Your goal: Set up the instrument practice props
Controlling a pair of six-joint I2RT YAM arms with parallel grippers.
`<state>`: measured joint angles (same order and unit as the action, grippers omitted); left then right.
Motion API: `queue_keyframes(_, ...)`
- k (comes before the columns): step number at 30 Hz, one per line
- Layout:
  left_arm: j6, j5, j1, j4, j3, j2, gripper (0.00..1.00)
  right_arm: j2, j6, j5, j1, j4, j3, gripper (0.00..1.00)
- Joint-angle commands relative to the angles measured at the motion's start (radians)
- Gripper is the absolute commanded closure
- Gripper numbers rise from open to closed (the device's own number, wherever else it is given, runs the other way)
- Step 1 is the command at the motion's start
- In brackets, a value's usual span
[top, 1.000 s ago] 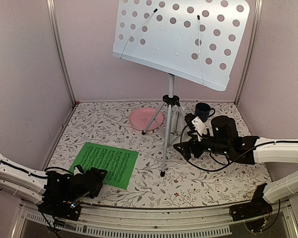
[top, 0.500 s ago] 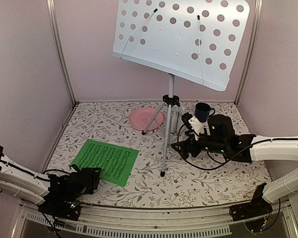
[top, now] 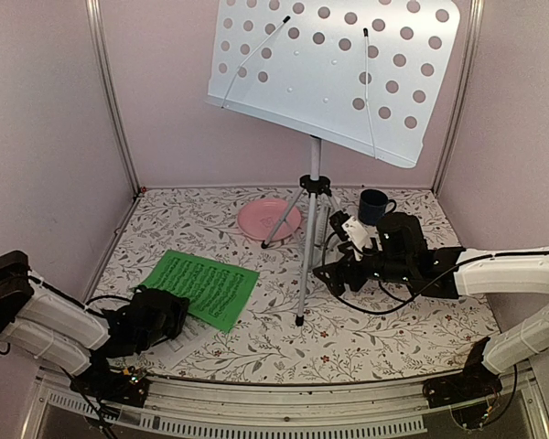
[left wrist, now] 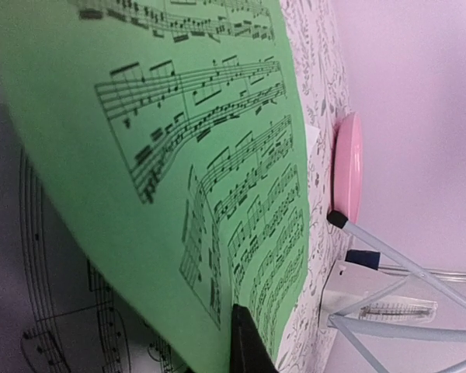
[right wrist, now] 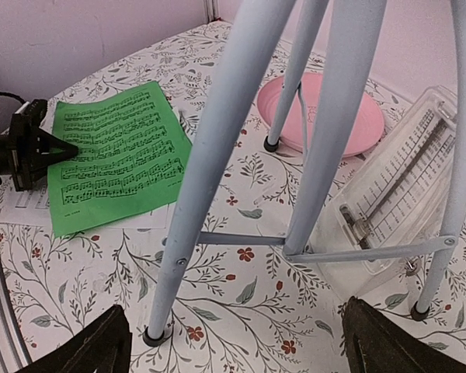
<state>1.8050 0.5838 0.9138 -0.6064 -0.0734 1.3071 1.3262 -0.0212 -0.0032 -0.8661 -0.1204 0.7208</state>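
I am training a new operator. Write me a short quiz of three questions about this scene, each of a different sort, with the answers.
1. True or false: the left gripper is shut on the green music sheet.
2. What lies under the green music sheet? A) white music sheet B) pink plate C) dark blue mug
3. Fill in: the right gripper, facing the legs of the music stand, is ___.
Key: 1 true; 2 A; 3 open.

Practice props gathered around the tripod

The pale perforated music stand (top: 334, 78) is standing upright; the green music sheet (top: 201, 286), pinched by the left pincer (top: 176, 315), is slanting over the white music sheet (left wrist: 54, 311); the white metronome (right wrist: 396, 194) is sitting behind the stand's legs.
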Motion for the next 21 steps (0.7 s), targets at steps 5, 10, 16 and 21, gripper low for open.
queue_keyframes(5,-0.564,-0.054,-0.078,0.299,-0.231,-0.09,1.0,-0.023,0.01,-0.047,-0.009,-0.014,0.04,0.03)
queue_keyframes(10,-1.036,-0.097,-0.078,0.476,-0.442,-0.11,1.0,-0.032,0.01,-0.143,-0.008,-0.005,0.065,0.02)
queue_keyframes(16,-1.333,-0.273,-0.077,0.527,-0.475,-0.296,1.0,-0.044,0.01,-0.247,-0.008,0.01,0.089,0.02)
queue_keyframes(21,-1.481,-0.389,-0.074,0.624,-0.511,-0.504,1.0,-0.073,-0.001,-0.29,-0.009,0.007,0.081,0.02)
